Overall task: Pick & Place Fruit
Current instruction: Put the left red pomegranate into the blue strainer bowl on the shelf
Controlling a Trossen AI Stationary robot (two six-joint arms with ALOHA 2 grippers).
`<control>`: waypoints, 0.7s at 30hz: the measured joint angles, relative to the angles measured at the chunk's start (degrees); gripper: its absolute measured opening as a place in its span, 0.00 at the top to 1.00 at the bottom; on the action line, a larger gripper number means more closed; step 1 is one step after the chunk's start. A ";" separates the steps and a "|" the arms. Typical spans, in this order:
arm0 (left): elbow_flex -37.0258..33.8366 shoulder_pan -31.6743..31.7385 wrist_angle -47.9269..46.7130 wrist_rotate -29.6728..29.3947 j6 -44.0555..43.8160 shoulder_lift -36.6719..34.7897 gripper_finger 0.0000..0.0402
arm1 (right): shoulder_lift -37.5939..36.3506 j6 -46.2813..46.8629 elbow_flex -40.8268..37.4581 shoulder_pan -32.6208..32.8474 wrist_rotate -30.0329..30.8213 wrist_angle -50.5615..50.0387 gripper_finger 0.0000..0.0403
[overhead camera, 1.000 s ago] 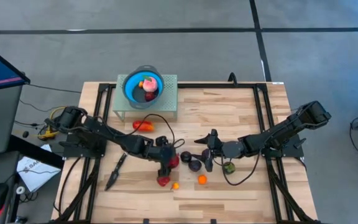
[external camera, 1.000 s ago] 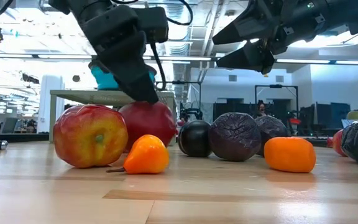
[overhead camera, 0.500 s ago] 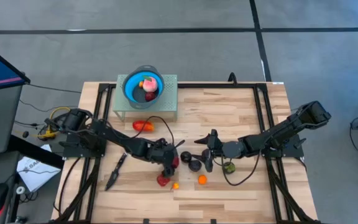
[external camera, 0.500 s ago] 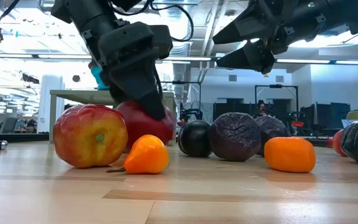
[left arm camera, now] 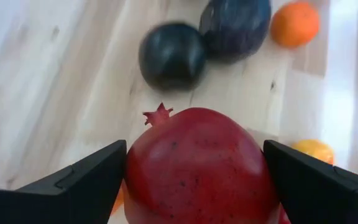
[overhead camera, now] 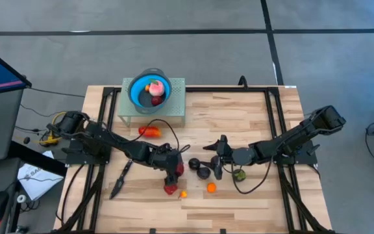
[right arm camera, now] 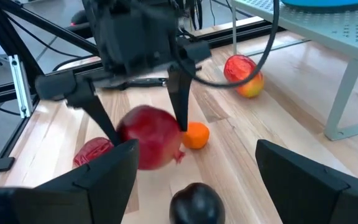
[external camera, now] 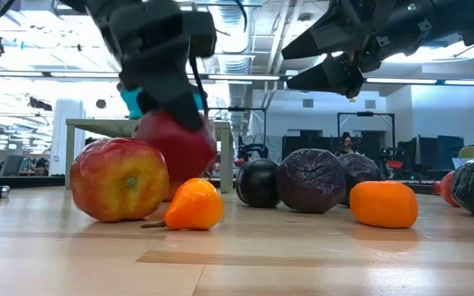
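A red pomegranate [left arm camera: 197, 168] sits between the fingers of my left gripper [overhead camera: 173, 170], near the middle of the table. On the table around it lie a red-yellow apple [external camera: 120, 179], a small orange fruit [external camera: 192, 205], a black ball [external camera: 257, 182], a purple ball [external camera: 311, 181] and an orange [external camera: 383, 204]. A longer red-orange piece [overhead camera: 150, 130] lies toward the far side. My right gripper [overhead camera: 217, 162] hangs open above the dark balls and touches nothing. My left gripper pinches the pomegranate between its two fingers, one finger [left arm camera: 82, 180] on each side of the round body [left arm camera: 138, 168]. It comes from above, pointing down. The fruit is raised off the wood, with its crown [left arm camera: 159, 116] pointing away from the wrist.
A round blue bowl [overhead camera: 137, 91] holding some fruit stands on a pale green stand [overhead camera: 179, 104] at the far side. A green fruit [overhead camera: 239, 174] lies by my right arm. A dark tool [overhead camera: 121, 179] lies on the wood to the left. Metal frame rails line both table sides.
My left gripper dropped lower over the pomegranate, then rose with it. The fruit now stands higher than the apple beside it in the low view. The other fruits and my right arm have kept still.
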 joint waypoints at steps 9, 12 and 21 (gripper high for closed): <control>0.04 -1.32 0.11 -12.76 2.42 -13.24 0.12 | 0.00 -0.02 -0.01 0.54 0.00 -0.22 0.22; 0.07 -3.21 -0.04 -21.98 6.33 -18.85 0.12 | 0.00 -0.02 0.00 1.03 0.00 -0.20 0.22; 0.15 -4.48 0.30 -49.04 21.85 -32.16 0.11 | 0.00 -0.02 -0.01 0.97 0.00 -0.03 0.22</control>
